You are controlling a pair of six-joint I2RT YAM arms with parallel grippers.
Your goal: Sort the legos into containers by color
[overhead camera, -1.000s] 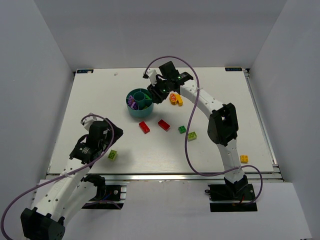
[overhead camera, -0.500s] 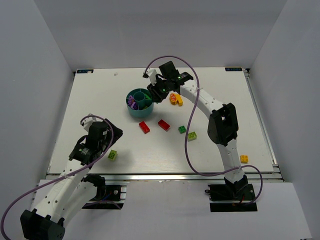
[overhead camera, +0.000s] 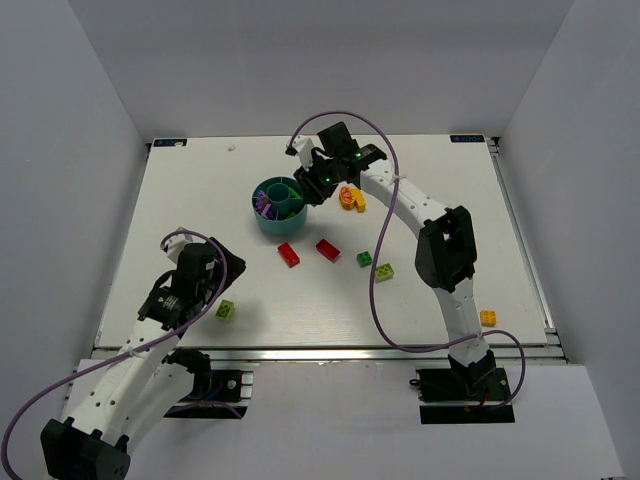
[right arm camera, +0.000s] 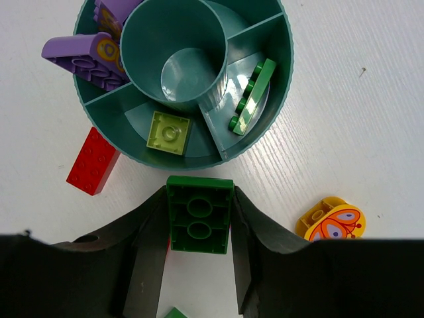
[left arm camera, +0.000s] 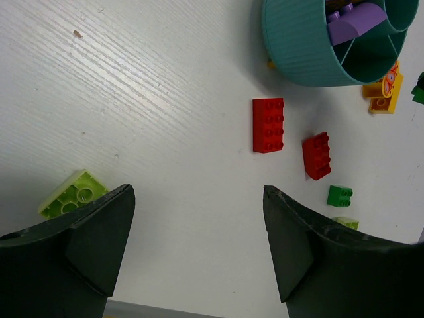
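While the top view is hiding what the right gripper [overhead camera: 322,180] is carrying, the right wrist view is showing its fingers clamping a dark green brick [right arm camera: 199,215], hollow underside up, just outside the teal bowl [right arm camera: 265,136]. The bowl is holding purple bricks [right arm camera: 79,56] in 1 compartment, a lime brick [right arm camera: 169,132] in the next and a dark green piece [right arm camera: 252,96] leaning in a 3rd. The left gripper [left arm camera: 199,245] is hovering over the table [left arm camera: 165,119], jaws wide apart and gripping nothing, a loose lime brick [left arm camera: 73,193] just beside 1 finger.

left wrist: frame edges are cutting off the teal bowl [left arm camera: 298,59]; left gripper [left arm camera: 199,192] is covering part of a lime brick [left arm camera: 69,194] | right wrist: bottom edge is cropping a green brick [right arm camera: 173,313]; top edge is clipping a purple brick [right arm camera: 109,13] | top external: right gripper [overhead camera: 316,190] is hiding its held dark green brick [right arm camera: 199,215]
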